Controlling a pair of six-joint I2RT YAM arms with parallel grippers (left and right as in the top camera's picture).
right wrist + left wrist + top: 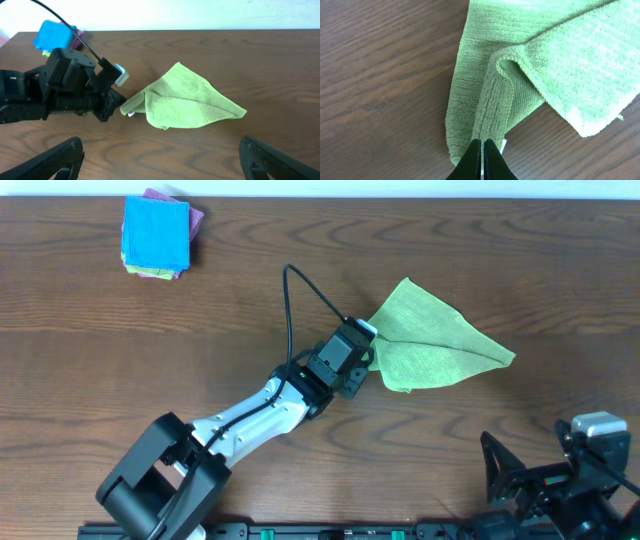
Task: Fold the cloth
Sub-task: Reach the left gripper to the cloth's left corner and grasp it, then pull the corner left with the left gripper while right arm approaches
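Observation:
A light green cloth (430, 340) lies partly folded on the wooden table at centre right, with a crease running across it. It also shows in the left wrist view (540, 65) and the right wrist view (190, 102). My left gripper (368, 358) is at the cloth's left edge, shut on a pinched corner of the cloth (482, 145). My right gripper (160, 155) is open and empty, high above the table's front right, well short of the cloth.
A stack of folded cloths (157, 235), blue on top, sits at the back left of the table (120, 350). The left arm (250, 415) reaches diagonally across the middle, its black cable (300, 290) looping above it.

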